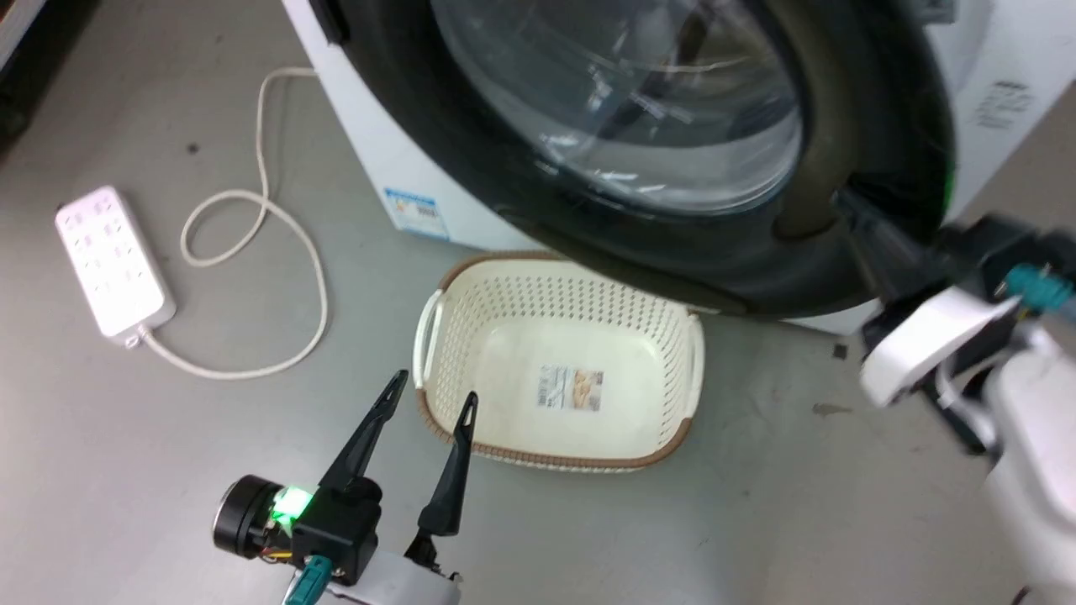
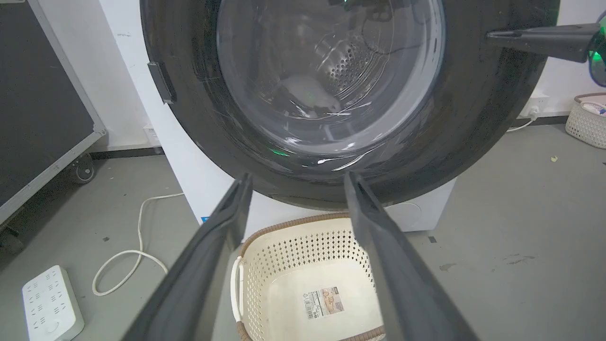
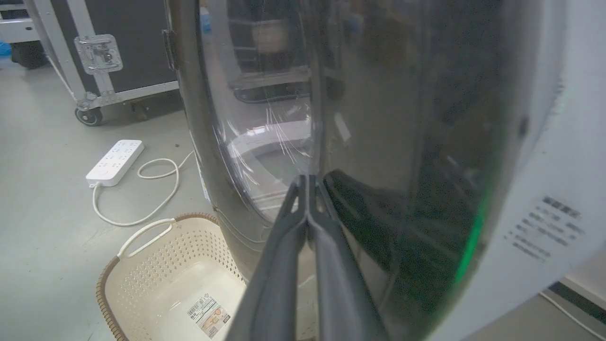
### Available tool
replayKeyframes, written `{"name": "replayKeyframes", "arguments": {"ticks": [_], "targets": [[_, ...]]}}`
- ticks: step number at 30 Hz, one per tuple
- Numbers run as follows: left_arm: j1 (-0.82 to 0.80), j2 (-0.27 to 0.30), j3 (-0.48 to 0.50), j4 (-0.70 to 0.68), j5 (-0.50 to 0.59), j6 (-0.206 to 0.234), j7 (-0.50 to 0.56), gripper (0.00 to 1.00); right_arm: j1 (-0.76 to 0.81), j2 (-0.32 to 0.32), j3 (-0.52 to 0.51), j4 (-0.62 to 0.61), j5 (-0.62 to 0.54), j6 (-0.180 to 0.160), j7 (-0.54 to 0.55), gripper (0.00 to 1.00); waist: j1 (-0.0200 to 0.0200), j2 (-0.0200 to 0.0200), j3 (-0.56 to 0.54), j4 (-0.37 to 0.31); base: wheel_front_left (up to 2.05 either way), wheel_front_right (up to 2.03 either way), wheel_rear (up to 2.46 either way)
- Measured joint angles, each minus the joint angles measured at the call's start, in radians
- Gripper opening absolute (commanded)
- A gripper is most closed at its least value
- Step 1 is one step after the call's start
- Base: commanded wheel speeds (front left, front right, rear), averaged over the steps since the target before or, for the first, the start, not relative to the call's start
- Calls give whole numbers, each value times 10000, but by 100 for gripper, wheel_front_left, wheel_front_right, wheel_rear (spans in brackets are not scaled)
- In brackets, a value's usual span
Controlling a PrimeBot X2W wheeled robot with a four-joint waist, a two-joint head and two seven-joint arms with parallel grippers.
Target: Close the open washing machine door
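Where right tool (image 3: 307, 179) touches door (image 3: 378, 118), fingertips (image 3: 296, 199) meet.

The washing machine door (image 2: 473, 118), a round black frame around a bulging clear glass bowl, still stands partly open, away from the white washing machine (image 2: 189, 156); it is not latched. The right gripper (image 3: 307, 177) has its joined fingertips at the frame; the door rises ahead of the left gripper (image 2: 296, 177), apart.

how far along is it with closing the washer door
Not closed yet: the washing machine door still stands out from the front of the washing machine. In hand: the right gripper, shut, has its tips on the door, apparently pushing. The left gripper hangs open beside the basket, idle. Left: the door has not latched, so it still needs to be pushed shut.
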Motion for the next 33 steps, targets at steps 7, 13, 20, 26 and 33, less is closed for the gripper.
{"name": "replayKeyframes", "arguments": {"ticks": [7,13,20,26,33], "targets": [[-273,-247,-12,-6,23,-4,0,100,-1805,-652,-207,1438,309,27,476,0,-1,-1,685,340,0,0,0],[-457,-316,12,-13,27,-4,0,100,-2761,-663,-1066,2472,408,100,700,0,-2,0,976,399,0,0,0],[-484,-372,105,105,96,-15,0,100,-2952,-259,-1264,3369,203,109,209,0,-2,0,741,334,0,0,0],[-407,-343,345,207,61,-90,0,100,-2487,-31,-978,3428,408,15,-554,100,-2,-1,68,128,0,0,0],[180,-247,688,594,-81,-90,0,100,-702,138,-734,2729,-75,15,-1034,100,-4,-1,-1048,-348,0,0,0]]}}
